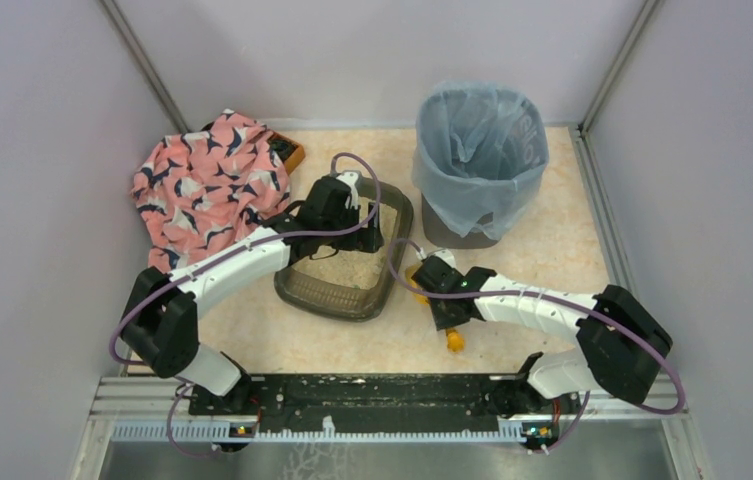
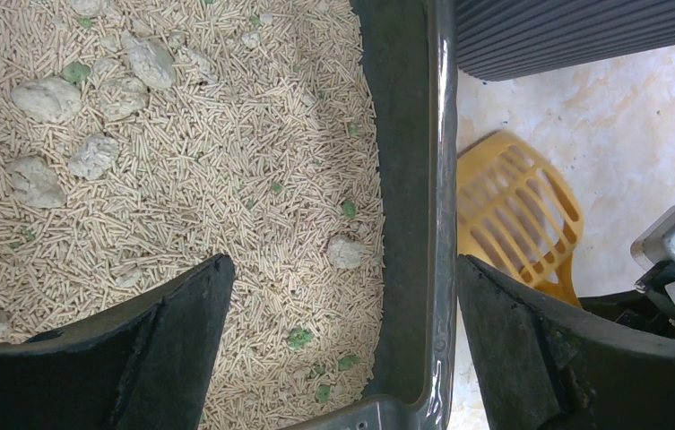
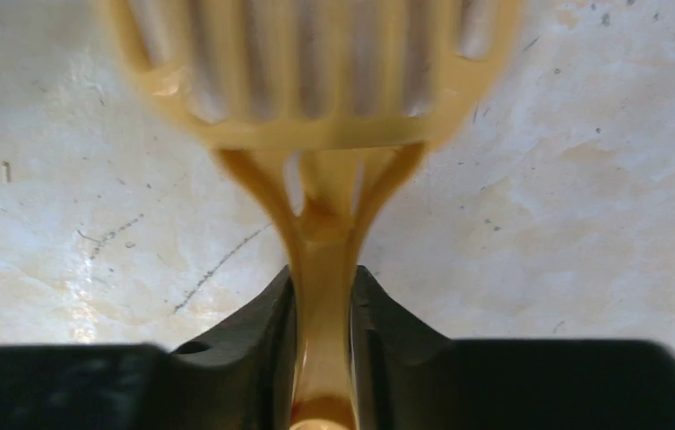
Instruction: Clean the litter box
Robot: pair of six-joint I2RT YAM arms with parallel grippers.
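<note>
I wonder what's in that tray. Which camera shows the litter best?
Left wrist view: the litter fills it, pellets and grey clumps distinct. The top view shows only a pale patch; the right wrist view shows none.

Glossy plastic litter box [image 2: 444,179] — smooth plastic scoop [image 3: 323,260].

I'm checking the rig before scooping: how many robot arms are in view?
2. The left arm reaches over the litter box; the right arm lies beside it, the right gripper shut on the yellow scoop. None seems hidden.
</note>
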